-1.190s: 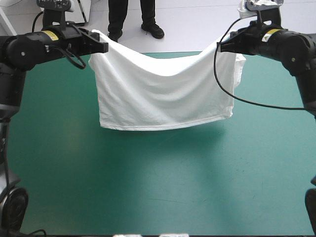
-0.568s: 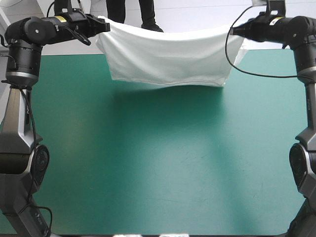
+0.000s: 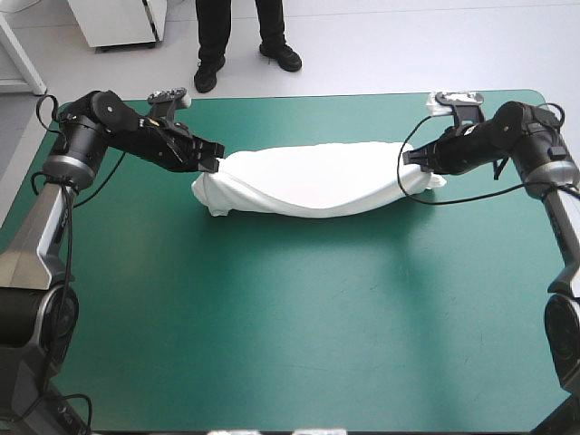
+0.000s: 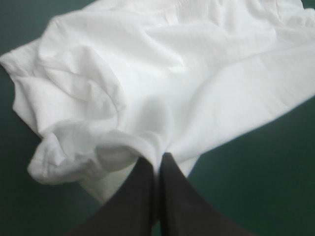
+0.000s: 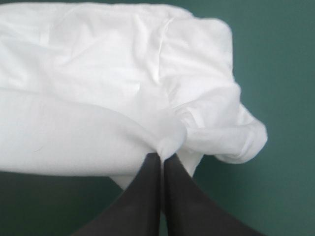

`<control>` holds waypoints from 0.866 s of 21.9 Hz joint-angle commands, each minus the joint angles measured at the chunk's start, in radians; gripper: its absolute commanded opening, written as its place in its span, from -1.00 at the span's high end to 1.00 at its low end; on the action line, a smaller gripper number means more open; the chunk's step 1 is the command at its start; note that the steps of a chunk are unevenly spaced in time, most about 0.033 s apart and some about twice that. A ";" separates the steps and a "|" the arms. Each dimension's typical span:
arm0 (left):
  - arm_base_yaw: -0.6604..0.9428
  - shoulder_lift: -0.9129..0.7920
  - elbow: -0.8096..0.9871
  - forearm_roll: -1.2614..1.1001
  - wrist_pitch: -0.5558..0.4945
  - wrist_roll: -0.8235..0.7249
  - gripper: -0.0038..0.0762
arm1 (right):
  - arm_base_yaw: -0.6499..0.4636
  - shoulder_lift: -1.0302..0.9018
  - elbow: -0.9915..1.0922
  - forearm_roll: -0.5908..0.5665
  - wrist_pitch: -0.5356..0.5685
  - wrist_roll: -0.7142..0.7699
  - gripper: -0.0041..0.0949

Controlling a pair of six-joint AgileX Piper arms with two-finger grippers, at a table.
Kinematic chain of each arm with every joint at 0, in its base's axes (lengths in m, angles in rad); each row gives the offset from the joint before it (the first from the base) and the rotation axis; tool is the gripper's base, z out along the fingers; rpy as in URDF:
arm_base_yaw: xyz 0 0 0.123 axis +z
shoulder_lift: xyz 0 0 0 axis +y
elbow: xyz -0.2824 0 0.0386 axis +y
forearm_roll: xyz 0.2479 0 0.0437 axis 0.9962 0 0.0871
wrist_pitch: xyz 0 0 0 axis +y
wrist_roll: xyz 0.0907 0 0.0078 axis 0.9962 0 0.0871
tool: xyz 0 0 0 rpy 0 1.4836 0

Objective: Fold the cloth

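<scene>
The white T-shirt (image 3: 313, 179) hangs between my grippers over the far half of the teal-green table. My left gripper (image 3: 216, 163) pinches its left end low over the table, fingers shut on the cloth. In the left wrist view the T-shirt (image 4: 162, 78) spreads ahead of the gripper (image 4: 157, 160) in soft folds. My right gripper (image 3: 407, 161) holds the right end the same way. From the right wrist, the gripper (image 5: 162, 155) grips a small gathered knot of T-shirt (image 5: 108, 83), with a sleeve bulging beside it.
Open teal-green cover (image 3: 299, 317) stretches from the T-shirt to the near edge. The table's far edge (image 3: 299, 98) runs close behind the T-shirt. A person's legs stand beyond it.
Earlier both grippers held the T-shirt high, hanging as a sheet. They have come almost straight down, and the cloth now hangs lower between them.
</scene>
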 commanded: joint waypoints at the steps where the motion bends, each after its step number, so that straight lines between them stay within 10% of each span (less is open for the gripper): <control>1: -0.054 -0.118 0.083 0.004 -0.008 -0.011 0.93 | 0.049 -0.096 0.081 0.007 -0.029 -0.011 0.95; 19: -0.121 -0.402 0.710 0.072 -0.002 -0.028 0.93 | 0.086 -0.320 0.560 -0.011 0.063 -0.007 0.95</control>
